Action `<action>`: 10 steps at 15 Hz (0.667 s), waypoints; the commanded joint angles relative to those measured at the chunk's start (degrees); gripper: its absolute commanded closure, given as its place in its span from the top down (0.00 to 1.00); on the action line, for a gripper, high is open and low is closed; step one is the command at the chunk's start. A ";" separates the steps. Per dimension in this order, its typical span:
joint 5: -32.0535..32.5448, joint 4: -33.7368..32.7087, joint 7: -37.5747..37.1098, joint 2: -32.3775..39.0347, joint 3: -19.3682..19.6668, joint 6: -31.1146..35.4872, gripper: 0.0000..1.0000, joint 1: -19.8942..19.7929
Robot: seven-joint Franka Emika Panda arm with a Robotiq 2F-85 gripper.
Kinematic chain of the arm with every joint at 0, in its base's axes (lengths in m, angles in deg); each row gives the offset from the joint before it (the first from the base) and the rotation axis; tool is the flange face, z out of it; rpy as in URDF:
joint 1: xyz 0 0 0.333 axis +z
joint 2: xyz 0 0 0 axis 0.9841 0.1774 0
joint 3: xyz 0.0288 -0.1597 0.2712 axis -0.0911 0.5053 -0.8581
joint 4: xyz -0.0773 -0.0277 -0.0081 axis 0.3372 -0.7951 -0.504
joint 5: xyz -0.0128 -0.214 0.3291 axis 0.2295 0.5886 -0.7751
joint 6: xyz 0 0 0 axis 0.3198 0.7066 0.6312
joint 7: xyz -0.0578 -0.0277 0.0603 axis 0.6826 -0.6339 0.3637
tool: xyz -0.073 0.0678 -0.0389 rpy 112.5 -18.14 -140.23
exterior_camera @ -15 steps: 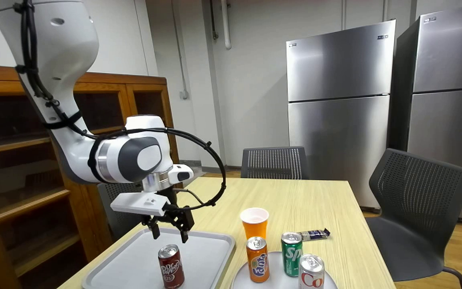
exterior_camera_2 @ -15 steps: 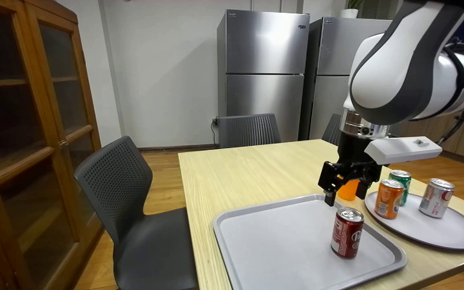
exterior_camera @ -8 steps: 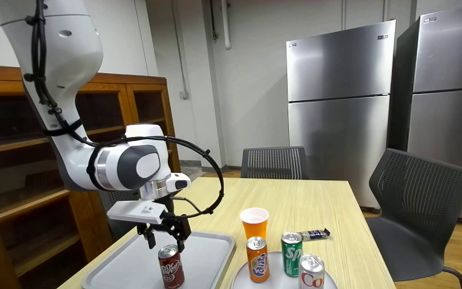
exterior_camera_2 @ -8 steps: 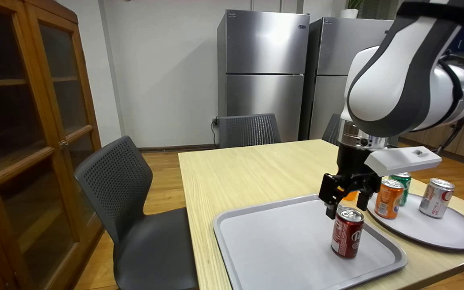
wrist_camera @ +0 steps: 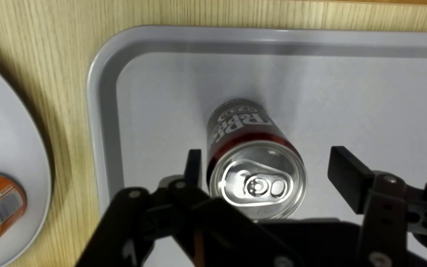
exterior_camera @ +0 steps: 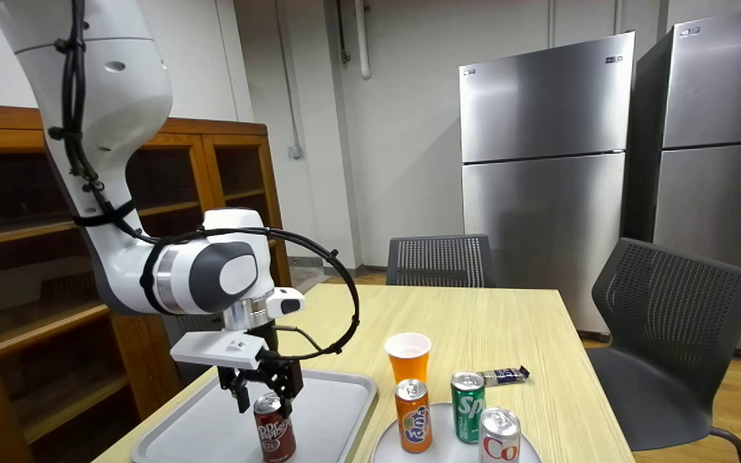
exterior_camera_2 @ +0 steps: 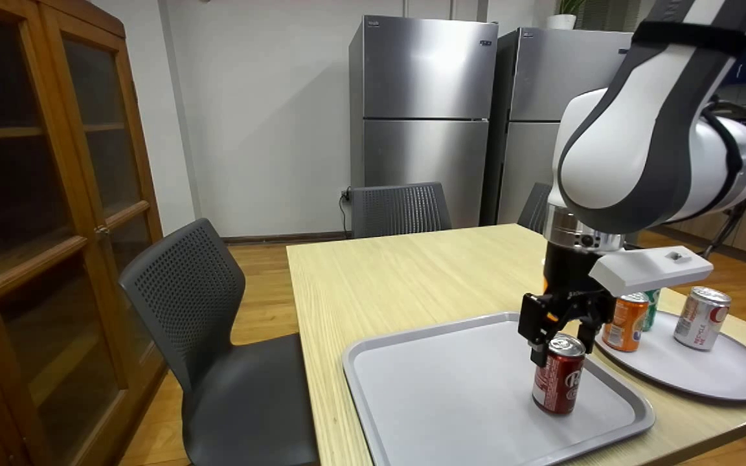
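Note:
A dark red Dr Pepper can (exterior_camera: pixel 275 432) stands upright on a grey tray (exterior_camera_2: pixel 451 388), near the tray's side closest to the plate. My gripper (wrist_camera: pixel 271 170) is open around the can's top, with one finger on each side of it. In the wrist view the left-hand finger (wrist_camera: pixel 194 167) lies close beside the can (wrist_camera: pixel 250 137), a thin gap showing. A wider gap separates the right-hand finger (wrist_camera: pixel 348 178) from it. Both exterior views show the fingertips down at the upper part of the can, pointing downward.
Beside the tray, a round grey plate (exterior_camera_2: pixel 729 366) carries an orange Fanta can (exterior_camera: pixel 413 421), a green Sprite can (exterior_camera: pixel 467 411) and a silver Coke can (exterior_camera_2: pixel 702 320). An orange cup (exterior_camera: pixel 409 361) and a wrapped bar (exterior_camera: pixel 504 377) stand behind them. Chairs (exterior_camera_2: pixel 217 349) surround the table.
My gripper has come down from above the can until its fingertips are level with the can's top. The fingers have drawn in slightly. Can, tray and plate have stayed put.

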 commanded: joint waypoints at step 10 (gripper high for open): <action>-0.80 3.02 2.20 -6.41 -1.19 -1.29 0.38 -2.24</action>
